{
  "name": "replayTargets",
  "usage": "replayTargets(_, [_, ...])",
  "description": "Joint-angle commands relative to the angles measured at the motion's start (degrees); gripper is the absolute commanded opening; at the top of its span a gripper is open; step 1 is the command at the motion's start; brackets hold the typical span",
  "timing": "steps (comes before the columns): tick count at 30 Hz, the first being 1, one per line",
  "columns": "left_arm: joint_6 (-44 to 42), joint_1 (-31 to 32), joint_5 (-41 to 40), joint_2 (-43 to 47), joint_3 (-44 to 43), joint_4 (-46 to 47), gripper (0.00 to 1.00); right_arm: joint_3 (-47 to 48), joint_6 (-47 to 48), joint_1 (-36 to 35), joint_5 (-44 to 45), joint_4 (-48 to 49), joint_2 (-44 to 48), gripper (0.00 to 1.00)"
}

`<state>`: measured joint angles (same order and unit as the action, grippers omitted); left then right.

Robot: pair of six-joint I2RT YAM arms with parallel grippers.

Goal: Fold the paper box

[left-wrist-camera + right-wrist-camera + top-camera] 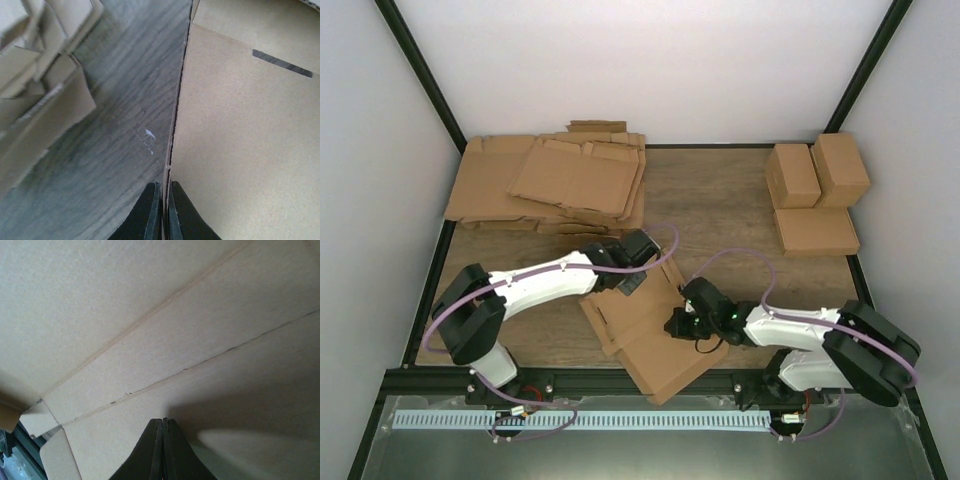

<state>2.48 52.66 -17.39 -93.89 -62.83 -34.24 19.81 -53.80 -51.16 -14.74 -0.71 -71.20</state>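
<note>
The paper box (655, 340) is a flat brown die-cut piece lying at the table's near middle, one corner over the front edge. My left gripper (628, 287) is at its far left edge. In the left wrist view that gripper (165, 189) is shut on the thin cardboard edge (174, 130), which runs up between the fingers, with the box panel (245, 140) to the right. My right gripper (676, 326) rests on the middle of the sheet. The right wrist view shows this gripper (163, 421) shut with nothing between its jaws, its tips at the creased panel (165, 325).
A pile of flat cardboard sheets (550, 180) fills the back left, and its corner (35, 95) lies close to the left gripper. Three folded boxes (815, 190) stand at the back right. Dark frame posts and white walls enclose the wooden table (720, 200).
</note>
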Motion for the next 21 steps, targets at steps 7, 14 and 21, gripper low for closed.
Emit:
replayTargets(7, [-1.6, 7.5, -23.8, 3.7, -6.1, -4.0, 0.04, 3.8, 3.0, 1.2, 1.1, 11.4, -6.2, 0.01])
replayTargets(14, [-4.9, 10.0, -34.3, 2.4, -7.6, -5.7, 0.04, 4.5, 6.3, 4.6, -0.7, 16.5, -5.6, 0.02])
replayTargets(21, [-9.3, 10.4, -39.1, 1.2, -7.8, -6.7, 0.04, 4.9, 16.0, 4.6, 5.7, 9.7, 2.9, 0.18])
